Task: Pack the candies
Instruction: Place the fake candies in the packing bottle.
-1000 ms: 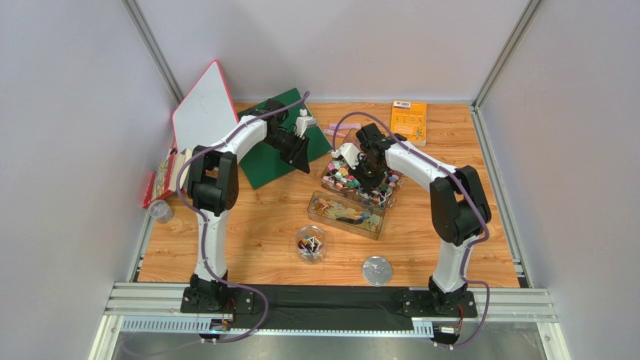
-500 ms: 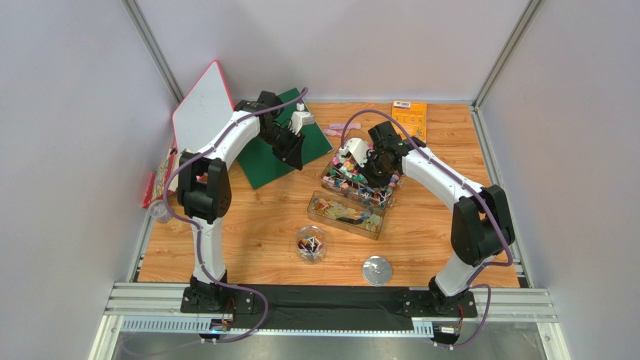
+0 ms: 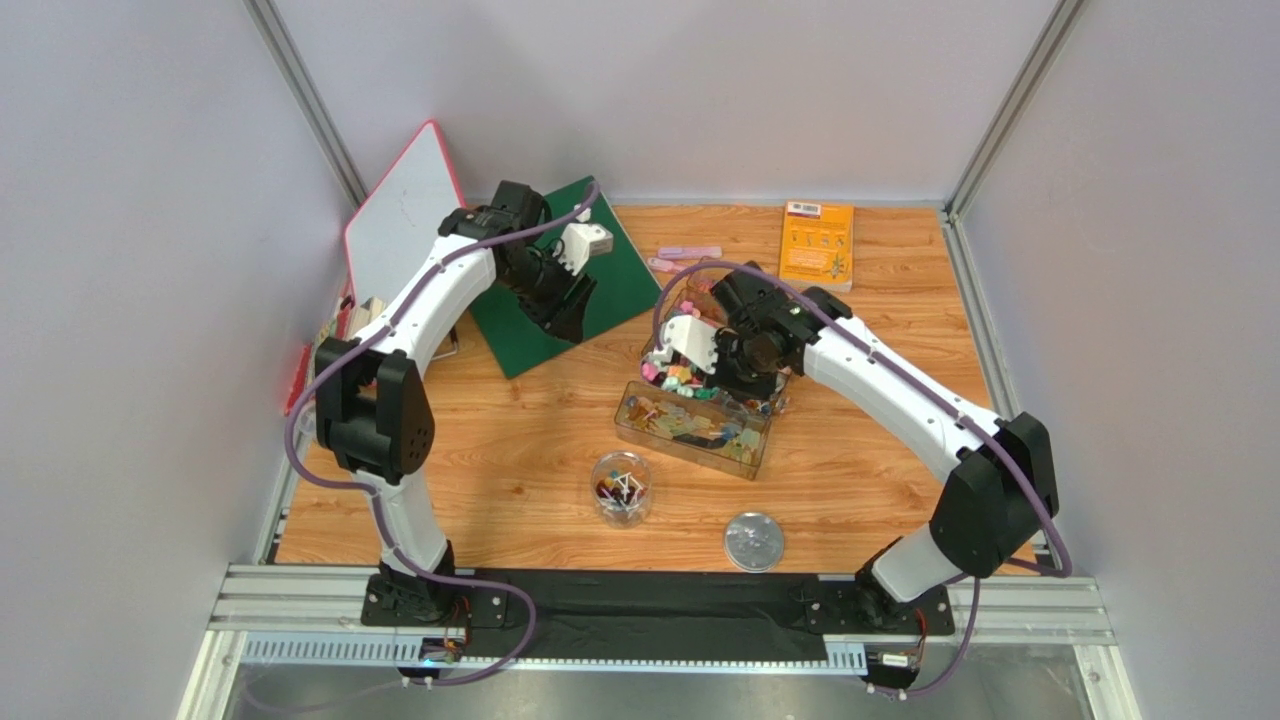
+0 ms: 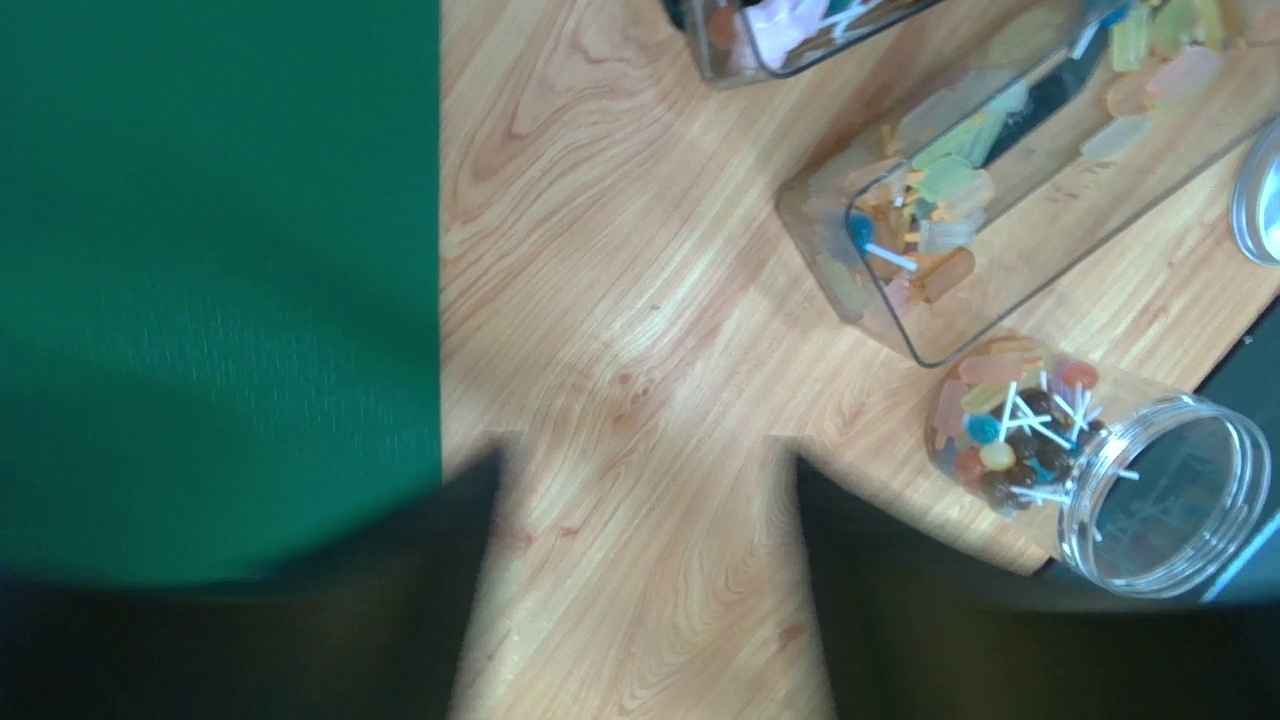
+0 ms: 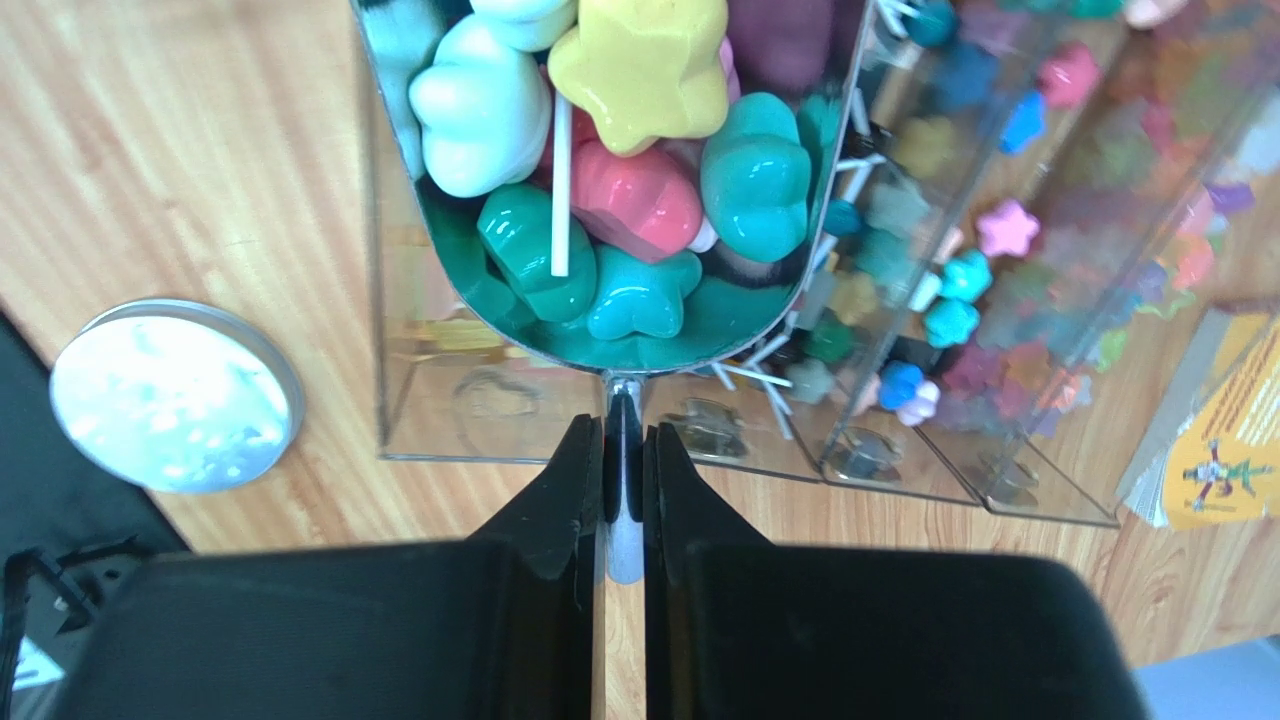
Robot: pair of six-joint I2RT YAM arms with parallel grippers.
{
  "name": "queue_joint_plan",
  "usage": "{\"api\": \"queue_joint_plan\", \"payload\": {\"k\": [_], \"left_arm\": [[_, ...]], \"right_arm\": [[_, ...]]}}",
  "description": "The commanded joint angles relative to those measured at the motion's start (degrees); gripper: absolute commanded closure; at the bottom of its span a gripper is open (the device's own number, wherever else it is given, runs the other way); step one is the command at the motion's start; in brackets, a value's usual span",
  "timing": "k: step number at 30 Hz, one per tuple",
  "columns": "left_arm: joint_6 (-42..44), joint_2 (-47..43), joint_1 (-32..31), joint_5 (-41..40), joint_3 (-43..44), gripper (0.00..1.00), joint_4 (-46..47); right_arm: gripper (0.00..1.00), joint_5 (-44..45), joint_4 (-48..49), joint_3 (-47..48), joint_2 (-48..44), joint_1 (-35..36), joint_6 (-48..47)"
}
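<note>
while candies [image 5: 639, 195] fill it, the scoop [image 5: 451, 263] runs off-frame.

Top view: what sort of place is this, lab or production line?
Probably a lab test cell: wooden table boxed in by plain grey walls, left arm and right arm bolted to a metal rail, clear boxes of candies as props.

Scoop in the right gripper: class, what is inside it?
Star-shaped candies fill the scoop: yellow, pink, teal and pale mint, one white stick showing. Any lower layer is covered.
</note>
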Motion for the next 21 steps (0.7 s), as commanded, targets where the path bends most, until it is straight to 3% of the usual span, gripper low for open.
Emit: {"api": "queue_joint_plan", "payload": {"k": [1,6,14,21], "left_arm": [[-1.0,-3.4,0.1,-4.8,-3.1,0.0,2.4],[-2.1,-4.5,0.1,-5.9,-4.5,0.0,3.1],[-7.5,-3.6,0.0,-14.4,-3.7,0.0,6.7],[-8.7,-3.8,0.1,-15.5,-2.9,0.0,7.2]], "right_arm": [[1.0,1.8,-3.1,0.2,-2.5,4.6,-0.9],[1.0,4.7,-6.0,1.6,-1.0,10.1,-1.1],[1.0,11.3,-12.4,3.9,1.0,15.4,-4.0],[1.0,16.4,-16.9,7.2,3.1,20.3,-4.9]]}}
